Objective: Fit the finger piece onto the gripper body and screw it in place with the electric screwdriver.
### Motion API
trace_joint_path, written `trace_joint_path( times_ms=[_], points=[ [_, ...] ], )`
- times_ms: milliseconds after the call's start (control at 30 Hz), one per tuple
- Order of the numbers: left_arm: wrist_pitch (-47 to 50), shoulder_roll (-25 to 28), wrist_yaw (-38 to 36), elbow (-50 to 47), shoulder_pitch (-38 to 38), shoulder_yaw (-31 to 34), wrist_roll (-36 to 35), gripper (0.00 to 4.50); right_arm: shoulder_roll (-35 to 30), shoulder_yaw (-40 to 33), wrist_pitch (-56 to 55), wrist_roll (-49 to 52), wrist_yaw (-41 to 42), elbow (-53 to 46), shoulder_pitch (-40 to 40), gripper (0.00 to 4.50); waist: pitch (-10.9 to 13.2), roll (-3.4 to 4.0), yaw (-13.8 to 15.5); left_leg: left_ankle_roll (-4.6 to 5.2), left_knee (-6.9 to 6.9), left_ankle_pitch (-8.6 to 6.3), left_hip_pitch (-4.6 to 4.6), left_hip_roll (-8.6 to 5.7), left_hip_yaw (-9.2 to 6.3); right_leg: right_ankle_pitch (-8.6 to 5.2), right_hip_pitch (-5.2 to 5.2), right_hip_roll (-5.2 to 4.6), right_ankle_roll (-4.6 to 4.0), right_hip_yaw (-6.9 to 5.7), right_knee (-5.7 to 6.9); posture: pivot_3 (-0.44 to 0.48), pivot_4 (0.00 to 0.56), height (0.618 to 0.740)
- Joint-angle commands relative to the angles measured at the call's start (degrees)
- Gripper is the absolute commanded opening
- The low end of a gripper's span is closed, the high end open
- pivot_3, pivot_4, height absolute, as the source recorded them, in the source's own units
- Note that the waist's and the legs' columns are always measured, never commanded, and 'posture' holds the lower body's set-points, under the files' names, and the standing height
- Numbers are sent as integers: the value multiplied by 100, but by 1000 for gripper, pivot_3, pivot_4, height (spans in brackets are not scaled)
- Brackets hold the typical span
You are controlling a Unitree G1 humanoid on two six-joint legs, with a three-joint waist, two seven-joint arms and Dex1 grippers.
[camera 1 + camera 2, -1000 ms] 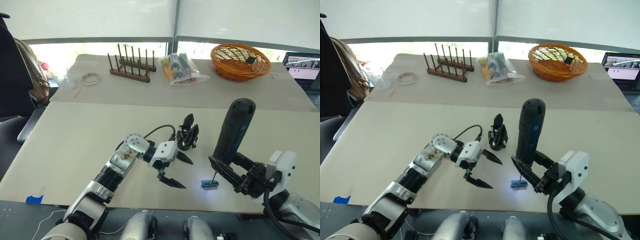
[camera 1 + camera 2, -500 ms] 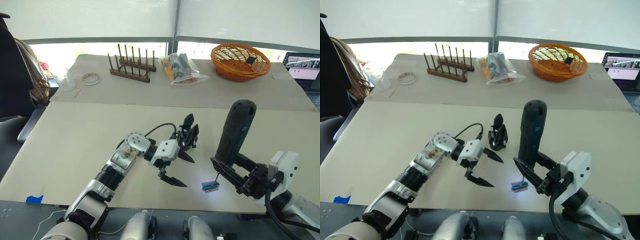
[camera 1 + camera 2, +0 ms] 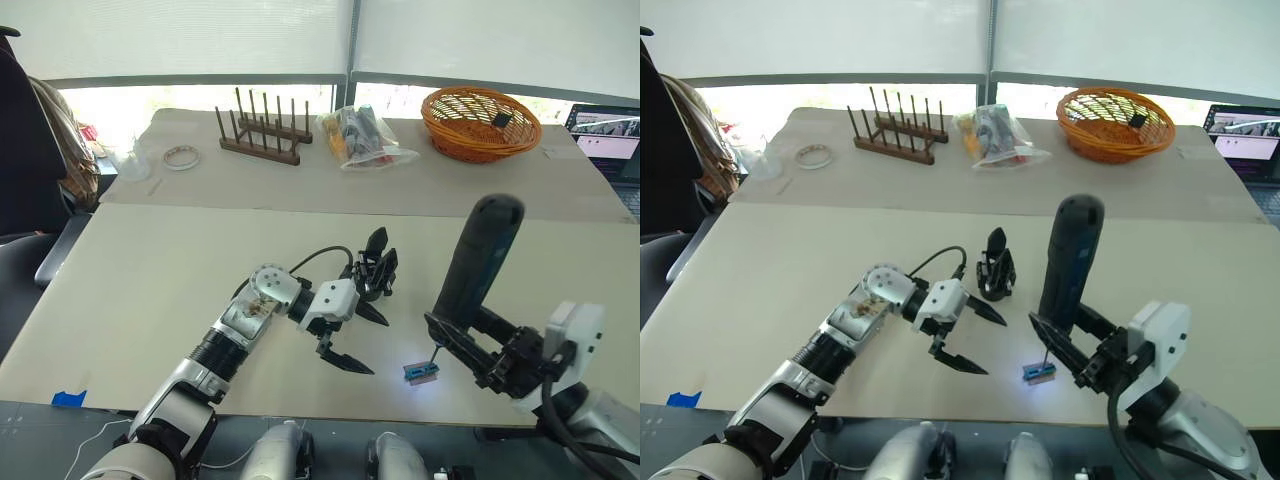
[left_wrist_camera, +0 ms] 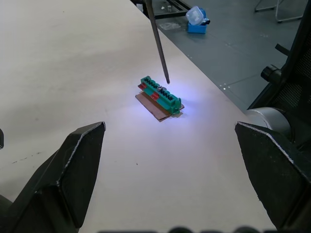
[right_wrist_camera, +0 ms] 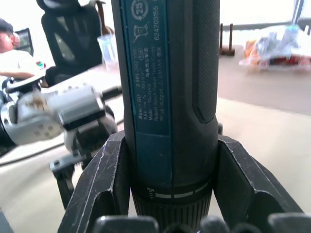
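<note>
The gripper body (image 3: 376,268) stands upright mid-table, a pointed black finger rising from it. My left gripper (image 3: 364,341) is open just in front of it, one fingertip (image 3: 374,316) close beside its base; whether they touch I cannot tell. My right gripper (image 3: 466,348) is shut on the electric screwdriver (image 3: 478,262), held upright and leaning slightly. Its thin bit (image 4: 158,41) hovers just above a small green block (image 4: 160,97), lit by the tool's bluish light. The finger piece as a separate part is out of view.
At the back of the table stand a wooden peg rack (image 3: 262,135), a plastic bag of parts (image 3: 362,138), an orange basket (image 3: 480,122) and a tape roll (image 3: 181,157). A laptop (image 3: 605,135) sits far right. A dark chair (image 3: 30,190) is on the left.
The right arm has shifted slightly right, tilting the screwdriver's top that way. The left gripper has stayed in place by the gripper body.
</note>
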Motion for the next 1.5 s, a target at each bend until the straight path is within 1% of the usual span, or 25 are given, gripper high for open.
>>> trace_joint_path(
  times_ms=[33,167,867,1500],
  points=[
    [-60,-10,-27,-185,6,-23,-53,4500,-39,-150,-102,164,-153,-206,-167,1968,0,0,3,0,0,0,0,0,-1,0,0,0,0,-1,0,0,150,740],
    [-64,3,-32,-199,16,-28,-53,4500,-59,-49,-113,-67,-137,-111,-187,1968,0,0,5,0,1,0,-1,-2,1,0,0,0,0,0,0,0,150,740],
    [-94,13,-27,-165,-18,-7,-52,4500,35,229,-186,-292,-28,-28,-145,1968,0,0,4,1,1,0,-1,-2,2,0,0,0,0,0,1,0,150,740],
    [-103,8,-17,-140,-33,-9,-41,4500,114,267,-204,-402,62,0,-118,1968,0,0,4,1,1,0,-1,-2,1,0,0,0,0,0,1,0,150,740]
  ],
)
